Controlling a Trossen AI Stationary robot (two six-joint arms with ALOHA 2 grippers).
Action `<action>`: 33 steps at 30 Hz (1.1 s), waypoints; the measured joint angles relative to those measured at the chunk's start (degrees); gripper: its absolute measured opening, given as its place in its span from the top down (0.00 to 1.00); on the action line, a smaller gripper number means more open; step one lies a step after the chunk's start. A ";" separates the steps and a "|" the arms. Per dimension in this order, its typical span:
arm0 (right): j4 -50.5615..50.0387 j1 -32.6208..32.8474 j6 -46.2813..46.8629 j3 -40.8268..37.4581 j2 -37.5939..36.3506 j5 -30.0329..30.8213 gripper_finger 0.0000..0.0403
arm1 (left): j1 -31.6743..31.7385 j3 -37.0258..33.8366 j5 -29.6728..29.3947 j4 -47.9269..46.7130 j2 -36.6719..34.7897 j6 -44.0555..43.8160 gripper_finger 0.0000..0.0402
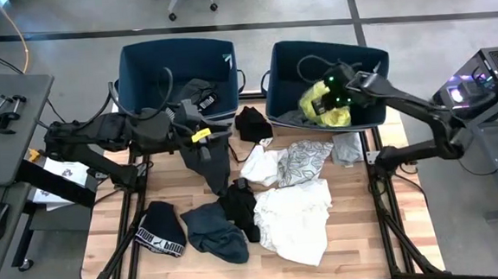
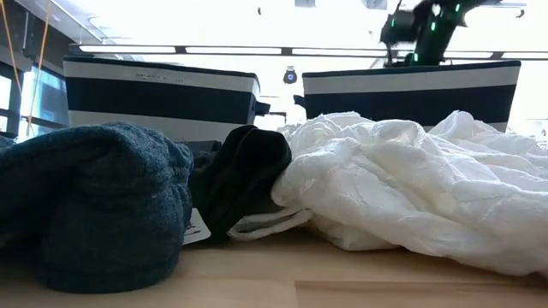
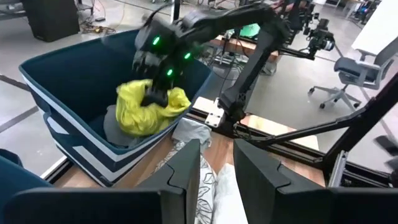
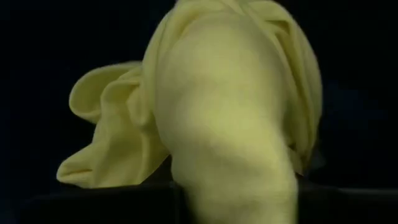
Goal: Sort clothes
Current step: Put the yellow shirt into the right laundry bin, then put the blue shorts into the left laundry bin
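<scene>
Yellow garment (image 1: 325,103) (bunched, no clear axis) in right claw (image 1: 336,89)

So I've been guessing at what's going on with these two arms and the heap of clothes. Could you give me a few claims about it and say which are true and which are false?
1. The right pincer is clamped on a neon yellow garment over the right bin. True.
2. The left bin has nothing in it. False: dark clothing lies inside.
3. The left pincer is empty. True.
4. The big white garment is already in a bin. False: it lies on the wooden table.
5. A patterned light garment lies on the table near the right bin. True.
6. The neon yellow garment lies flat on the table. False: it is bunched in the right pincer's grip.
</scene>
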 joint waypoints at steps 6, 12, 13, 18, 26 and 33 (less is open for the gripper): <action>0.28 -2.83 0.11 -5.24 4.94 -1.29 0.70 | -0.43 0.00 0.07 0.07 -0.05 -0.94 0.79; -5.15 -5.20 -4.08 0.69 6.38 -4.29 0.46 | -0.43 0.00 0.06 0.07 -0.07 -2.40 0.79; -6.69 -5.45 -4.46 3.03 6.38 -4.03 0.42 | -0.43 0.00 0.06 0.07 -0.04 -2.44 0.79; -13.68 -5.83 -5.87 15.38 6.36 -1.70 0.35 | -0.43 0.00 0.07 0.07 -0.04 -2.44 0.79; -19.95 0.19 -8.09 31.09 4.19 -1.57 0.34 | -1.41 0.00 0.27 -0.10 -0.04 -2.40 0.79; -12.45 15.12 -6.57 30.05 -3.57 -2.65 0.34 | -1.50 -0.02 0.26 -0.83 -0.04 -2.37 0.79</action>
